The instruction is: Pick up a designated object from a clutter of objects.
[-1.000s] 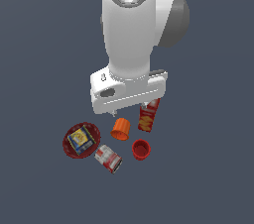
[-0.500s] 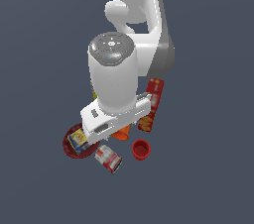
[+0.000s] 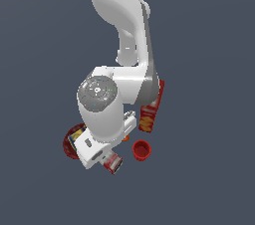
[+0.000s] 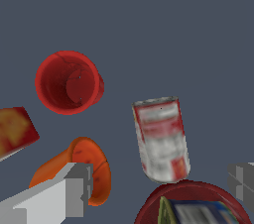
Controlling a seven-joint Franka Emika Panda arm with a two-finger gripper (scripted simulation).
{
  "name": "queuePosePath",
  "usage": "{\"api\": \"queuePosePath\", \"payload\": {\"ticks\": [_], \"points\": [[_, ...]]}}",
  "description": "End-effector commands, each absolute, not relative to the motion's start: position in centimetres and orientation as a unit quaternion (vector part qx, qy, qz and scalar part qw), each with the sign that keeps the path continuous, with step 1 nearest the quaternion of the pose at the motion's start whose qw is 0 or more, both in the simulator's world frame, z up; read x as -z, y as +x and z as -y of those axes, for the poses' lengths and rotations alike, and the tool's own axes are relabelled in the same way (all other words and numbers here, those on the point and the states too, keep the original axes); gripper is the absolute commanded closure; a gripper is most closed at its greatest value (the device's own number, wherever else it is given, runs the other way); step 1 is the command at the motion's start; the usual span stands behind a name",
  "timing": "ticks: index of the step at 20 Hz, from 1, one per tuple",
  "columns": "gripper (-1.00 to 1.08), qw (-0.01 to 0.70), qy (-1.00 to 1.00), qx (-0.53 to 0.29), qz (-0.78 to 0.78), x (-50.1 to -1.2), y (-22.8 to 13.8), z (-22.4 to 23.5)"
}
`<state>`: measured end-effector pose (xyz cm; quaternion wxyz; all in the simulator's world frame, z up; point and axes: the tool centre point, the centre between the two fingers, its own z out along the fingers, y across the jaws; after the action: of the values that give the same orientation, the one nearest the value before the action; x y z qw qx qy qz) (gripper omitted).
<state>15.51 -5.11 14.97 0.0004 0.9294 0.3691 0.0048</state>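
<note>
Can (image 4: 160, 139) w/ red-white label lies on its side on the grey counter (image 4: 163, 29), light round end showing, between the two claw fingers in wrist view. Claw (image 4: 161, 191) is spread wide apart, nothing held: one finger (image 4: 74, 188) sits in front of the orange cup (image 4: 82, 171), the other (image 4: 243, 181) shows at frame edge, well clear of the can. Can's far end is just beside the dark red bowl (image 4: 196, 191); can't tell if touching. Bowl holds a blue-yellow box (image 4: 196, 213). Red cup (image 4: 68, 82) stands apart from the can, mouth toward the camera. Orange cup is tipped over, near the red cup. Corner of a red-yellow box (image 4: 15, 131) shows at frame edge.

Exterior view: arm (image 3: 119, 45) hangs low over the clutter, hiding most of it. Can (image 3: 113, 163) pokes out under the wrist, red cup (image 3: 141, 150) to the exterior view's right of it, bowl (image 3: 69, 144) to its left, tall red box (image 3: 152, 109) behind.
</note>
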Motion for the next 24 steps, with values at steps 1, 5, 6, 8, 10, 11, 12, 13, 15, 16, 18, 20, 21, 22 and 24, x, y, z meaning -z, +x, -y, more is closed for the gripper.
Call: {"api": "queuePosePath", "payload": {"ticks": [1, 5, 6, 8, 10, 11, 12, 13, 15, 16, 18, 20, 21, 22, 24], "points": [[-0.92, 0.001, 0.92, -0.004, -0.392, -13.5, 16.0, 5.8], [-0.92, 0.0, 0.908, -0.002, -0.419, -11.6, 16.6, 6.6], [-0.92, 0.0, 0.905, -0.002, -0.425, -11.2, 16.7, 6.8], [-0.92, 0.0, 0.901, -0.001, -0.434, -10.5, 16.8, 7.1], [-0.92, 0.0, 0.898, -0.001, -0.441, -10.0, 17.0, 7.3], [-0.92, 0.0, 0.896, 0.0, -0.444, -9.8, 17.0, 7.4], [-0.92, 0.0, 0.895, 0.0, -0.446, -9.6, 17.0, 7.5], [-0.92, 0.0, 0.894, 0.0, -0.448, -9.5, 17.1, 7.5], [-0.92, 0.0, 0.893, 0.0, -0.45, -9.4, 17.1, 7.6], [-0.92, 0.0, 0.893, 0.0, -0.45, -9.3, 17.1, 7.6], [-0.92, 0.0, 0.894, 0.0, -0.448, -9.4, 17.0, 7.6], [-0.92, 0.0, 0.894, 0.0, -0.448, -9.0, 17.0, 7.6], [-0.92, 0.0, 0.894, 0.0, -0.449, -8.8, 17.0, 7.6], [-0.92, 0.0, 0.894, 0.0, -0.449, -8.4, 17.0, 7.6], [-0.92, 0.0, 0.894, 0.0, -0.449, -7.4, 17.0, 7.6]]}}
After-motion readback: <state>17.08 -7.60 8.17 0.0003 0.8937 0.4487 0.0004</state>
